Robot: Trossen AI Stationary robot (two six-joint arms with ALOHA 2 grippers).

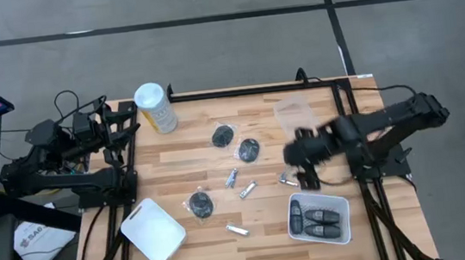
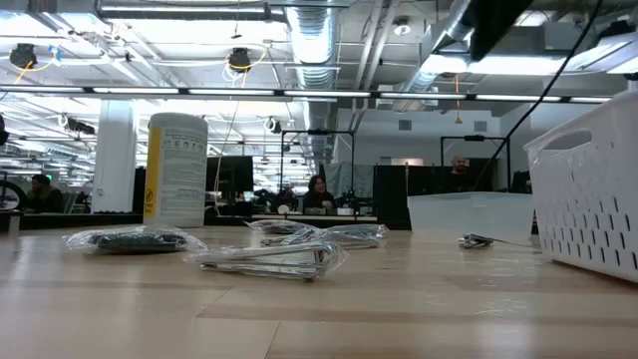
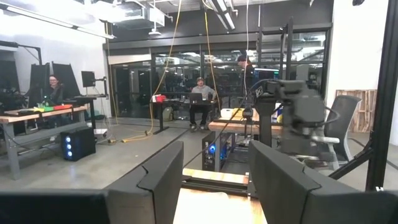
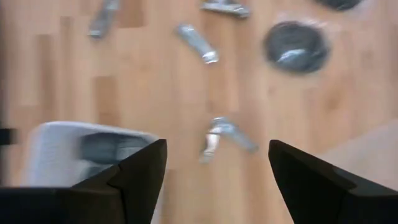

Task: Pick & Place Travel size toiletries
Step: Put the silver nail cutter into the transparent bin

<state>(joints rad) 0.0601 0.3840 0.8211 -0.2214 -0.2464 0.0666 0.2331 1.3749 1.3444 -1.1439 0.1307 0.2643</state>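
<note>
Right hand (image 1: 306, 172) is open and empty above the bench (image 1: 201, 163), just over a small silver piece (image 4: 225, 134) beside the white basket (image 1: 340, 231), which holds what look like three dark capsules (image 1: 326, 216). Three dark discs (image 1: 249, 150) and other silver pieces (image 1: 238, 230) lie loose mid-bench. Left hand (image 3: 214, 186) open, parked off the bench's left edge.

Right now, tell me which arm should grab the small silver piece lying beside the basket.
Right. The right gripper hangs open directly over the silver piece, next to the basket. The left gripper is parked at the table's far left edge, well away.
</note>
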